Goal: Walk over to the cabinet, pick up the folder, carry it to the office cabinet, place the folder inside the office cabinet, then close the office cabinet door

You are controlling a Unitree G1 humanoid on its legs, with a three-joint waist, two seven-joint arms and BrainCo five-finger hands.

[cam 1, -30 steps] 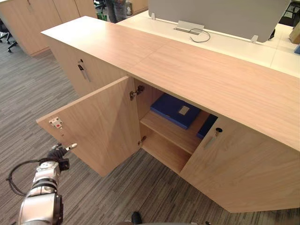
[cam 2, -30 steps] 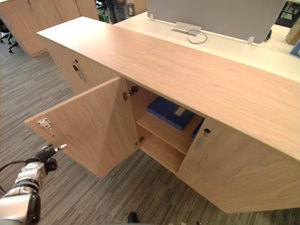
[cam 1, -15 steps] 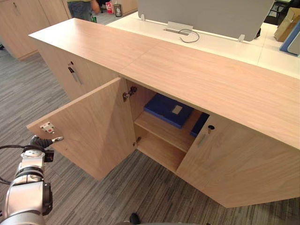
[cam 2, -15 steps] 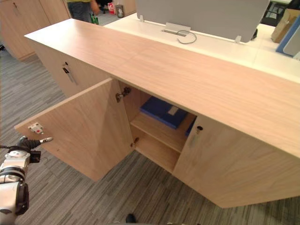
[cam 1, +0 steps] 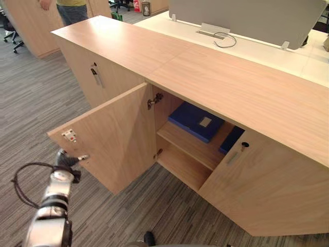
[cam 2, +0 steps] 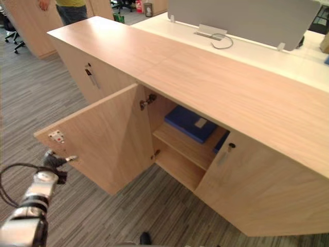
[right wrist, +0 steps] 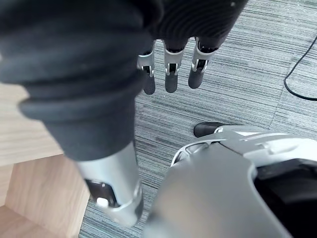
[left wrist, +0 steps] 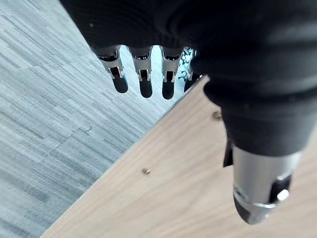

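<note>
Two eye views: blue folder [cam 1: 195, 121] flat on shelf [cam 1: 191, 146] inside office cabinet [cam 1: 231, 87]; door [cam 1: 115, 134] wide open; left hand [cam 1: 66, 160] just beside its free edge.
Left wrist view: fingers [left wrist: 144, 82] straight, apart, door face close.
Right wrist view: right hand [right wrist: 171, 67] relaxed, empty, over carpet [right wrist: 237, 74].
Door-closing step; next, push door shut.

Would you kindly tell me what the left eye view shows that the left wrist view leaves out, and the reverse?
The left eye view takes in the flat blue folder lying on the upper shelf of the light wooden office cabinet, its closed right door and a person standing beyond. The left wrist view gives, from close, the straight dark-tipped fingers of the left hand, holding nothing, and a small brass-coloured screw in a wooden panel. Both share that hand, the cabinet's open left door and the grey striped carpet.
</note>
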